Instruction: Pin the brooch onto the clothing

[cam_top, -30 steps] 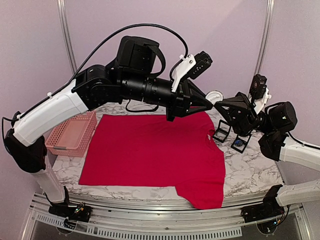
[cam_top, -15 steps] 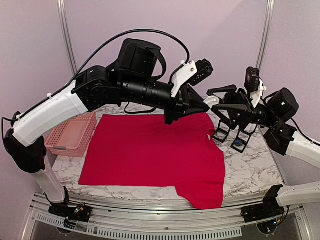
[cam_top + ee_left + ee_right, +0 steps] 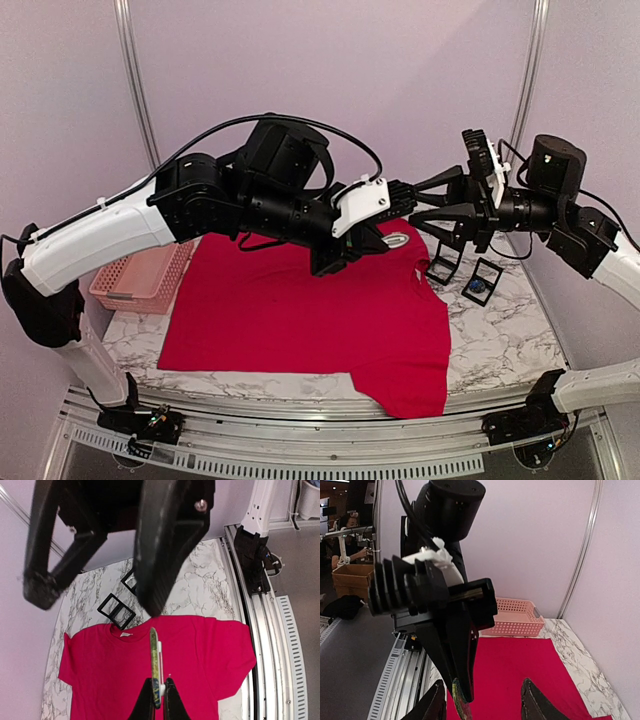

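My left pincer is clamped on the brooch, in the air above the red shirt spread flat on the counter. My right pincer gapes beside it (empty). Pinning is not yet begun.

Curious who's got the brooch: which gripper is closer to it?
Left. The left gripper pinches the brooch above the clothing; the right gripper is open close by, not gripping it.

Red T-shirt flat on the desk, collar at two o'clock; brooch above it, pinched edge-on in the left hand.
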`<state>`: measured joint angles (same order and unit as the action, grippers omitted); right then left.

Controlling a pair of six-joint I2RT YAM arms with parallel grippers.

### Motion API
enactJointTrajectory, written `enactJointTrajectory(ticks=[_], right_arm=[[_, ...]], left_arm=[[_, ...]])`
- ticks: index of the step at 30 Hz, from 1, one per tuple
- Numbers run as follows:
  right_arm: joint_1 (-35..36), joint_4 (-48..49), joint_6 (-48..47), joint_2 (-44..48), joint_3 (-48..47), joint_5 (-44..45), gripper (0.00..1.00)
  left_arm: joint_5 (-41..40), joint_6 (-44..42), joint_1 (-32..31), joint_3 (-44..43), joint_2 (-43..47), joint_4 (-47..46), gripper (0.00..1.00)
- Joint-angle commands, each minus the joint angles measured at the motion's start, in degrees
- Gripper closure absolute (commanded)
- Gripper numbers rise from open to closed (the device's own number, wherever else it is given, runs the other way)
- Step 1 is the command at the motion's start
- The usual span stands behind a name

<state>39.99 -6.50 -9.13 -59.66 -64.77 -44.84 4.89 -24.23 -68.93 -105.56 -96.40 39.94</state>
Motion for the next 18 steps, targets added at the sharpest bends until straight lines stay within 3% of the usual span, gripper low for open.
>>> enactJointTrajectory(ticks=[1, 10, 18], right_arm=[[2.0, -5.1, -5.9, -1.1, 1.6, -1.1, 0.50], [2.6, -2.5, -5.1, -1.8, 2.5, 0.6, 0.93], [2.7, -5.3, -6.6, -1.7, 2.6, 4.2, 1.00]], left_arm=[[-1.0, -0.7, -1.2, 0.3, 1.8, 0.6, 1.00], [-1.1, -1.2, -1.2, 0.3, 1.4, 0.6, 1.00], [-1.7, -1.0, -1.2, 0.2, 1.4, 0.2, 1.00]])
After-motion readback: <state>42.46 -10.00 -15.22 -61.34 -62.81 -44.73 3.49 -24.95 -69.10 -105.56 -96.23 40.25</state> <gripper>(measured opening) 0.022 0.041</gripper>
